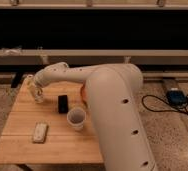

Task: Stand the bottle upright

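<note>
The robot's white arm reaches across the pale wooden slatted table (22, 145) to its far left corner, where the gripper (33, 88) sits right at the small, slim, whitish-translucent plastic bottle (39, 96). I cannot tell whether the gripper is clamped on it. Nearer the middle stand a small black box (63, 103) and a white paper cup (76, 119), with a flat pale rectangular block (39, 132) lying well apart toward the front.

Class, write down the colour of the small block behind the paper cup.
The block is black, camera view. The pincer is near the table's far-left corner.
</note>
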Controlling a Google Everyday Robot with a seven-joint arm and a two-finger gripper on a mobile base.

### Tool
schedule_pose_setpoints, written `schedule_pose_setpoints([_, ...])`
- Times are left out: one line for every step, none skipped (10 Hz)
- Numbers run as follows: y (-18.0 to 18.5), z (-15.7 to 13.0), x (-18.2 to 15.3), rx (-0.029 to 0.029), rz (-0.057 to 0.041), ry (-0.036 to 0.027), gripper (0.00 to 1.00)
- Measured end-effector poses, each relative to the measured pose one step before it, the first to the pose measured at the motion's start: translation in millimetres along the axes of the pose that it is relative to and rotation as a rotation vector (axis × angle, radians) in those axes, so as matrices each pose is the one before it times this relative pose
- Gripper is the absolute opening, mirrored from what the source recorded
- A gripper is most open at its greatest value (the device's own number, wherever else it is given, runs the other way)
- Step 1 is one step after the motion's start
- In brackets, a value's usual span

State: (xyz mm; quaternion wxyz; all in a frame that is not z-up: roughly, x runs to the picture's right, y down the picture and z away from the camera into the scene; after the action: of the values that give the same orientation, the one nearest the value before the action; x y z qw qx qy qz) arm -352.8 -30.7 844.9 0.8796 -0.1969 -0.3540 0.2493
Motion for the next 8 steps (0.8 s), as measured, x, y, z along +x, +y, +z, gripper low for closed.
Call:
schedule_pose_setpoints([2.31,2.98,1.60,0.00076,0.00149,0.01115,0.07])
schedule_pose_setpoints([3.90,4.34,-0.11,-0.00076,0.00153,0.00922,0.18])
schedule_pose_setpoints([-0.18,1.28,1.60,0.00492,0.00168,0.00802,0.29])
schedule_pose_setpoints([0.15,0.70,1.45,0.00287,0.00240,0.00387,0.37])
schedule_pose_setpoints([-0.41,0.25,0.92,0.00397,0.00125,0.00314,0.46])
schedule_pose_setpoints([1.50,1.28,-0.14,0.00232,0.00080,0.00198,0.59])
schedule_pose_setpoints([0.89,0.39,-0.23,0.00216,0.00072,0.00085,0.69])
schedule_pose_setpoints([-0.57,-0.43,0.39,0.00319,0.00158,0.00083,0.76])
